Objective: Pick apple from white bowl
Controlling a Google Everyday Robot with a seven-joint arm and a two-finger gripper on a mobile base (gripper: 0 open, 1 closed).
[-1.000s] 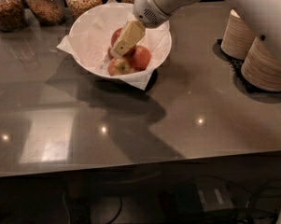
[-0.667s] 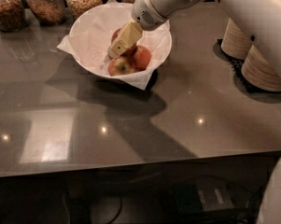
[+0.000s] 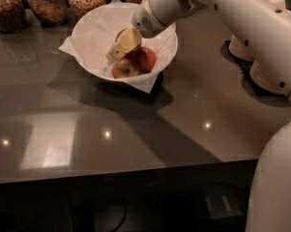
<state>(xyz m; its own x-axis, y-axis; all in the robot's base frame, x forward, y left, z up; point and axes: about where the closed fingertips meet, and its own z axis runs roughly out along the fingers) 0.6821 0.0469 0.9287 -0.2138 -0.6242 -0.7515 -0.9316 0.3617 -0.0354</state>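
Observation:
The white bowl (image 3: 94, 30), lined with crumpled white paper, stands on the dark counter at the upper middle. Four apples lie in it. A red apple (image 3: 120, 34) shows only as a sliver behind the gripper; I cannot tell whether it carries a sticker. A reddish-orange apple (image 3: 147, 59) lies to the right. A yellow-green blushed apple (image 3: 125, 69) lies at the front. My gripper (image 3: 122, 46), pale yellow, reaches down into the bowl from the upper right and sits among the apples, against the red one.
Several glass jars (image 3: 46, 4) of grains stand along the back edge. Stacks of beige paper bowls (image 3: 261, 66) stand at the right, partly behind my white arm (image 3: 232, 8). My base (image 3: 275, 187) fills the lower right corner.
The gripper has shifted slightly left and lower inside the bowl. My arm and base fill more of the right side. The apples have not moved.

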